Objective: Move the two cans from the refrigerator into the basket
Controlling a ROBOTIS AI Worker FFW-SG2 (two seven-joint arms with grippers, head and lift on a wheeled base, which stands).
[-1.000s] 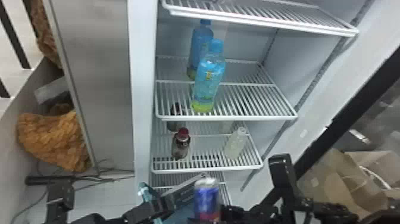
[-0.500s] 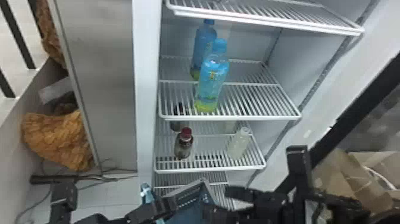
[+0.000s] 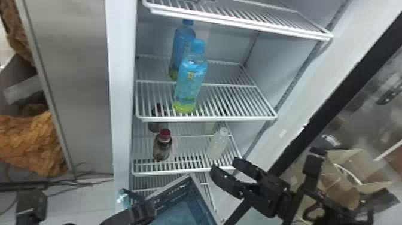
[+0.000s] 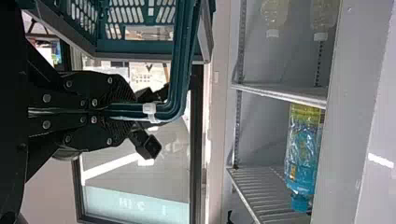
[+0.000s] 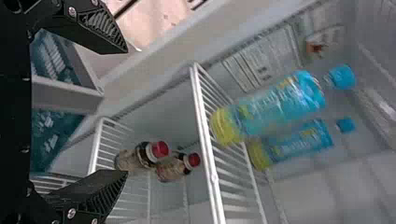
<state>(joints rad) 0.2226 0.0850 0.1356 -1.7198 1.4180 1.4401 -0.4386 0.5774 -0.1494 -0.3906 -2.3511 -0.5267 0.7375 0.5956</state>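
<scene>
"Where's the basket [image 3: 172,196]?"
"Seemingly before the refrigerator [image 3: 121,89], its handle [image 4: 180,79] pinched in the left tool [image 3: 145,209]."
"And the right tool [image 3: 223,166]?"
"Spread wide, near a lower shelf's [image 3: 179,171] front right corner (two blue bottles [image 3: 191,77] stand one shelf up)."

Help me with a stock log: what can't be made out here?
- Inside of the blue-green plastic basket: partly cut off by the head view's bottom edge and the left wrist view's top edge.
- Lowest white wire shelf: head view, partly behind the basket.
- Fine print on the blue-capped bottles: blurred, right wrist view.
</scene>
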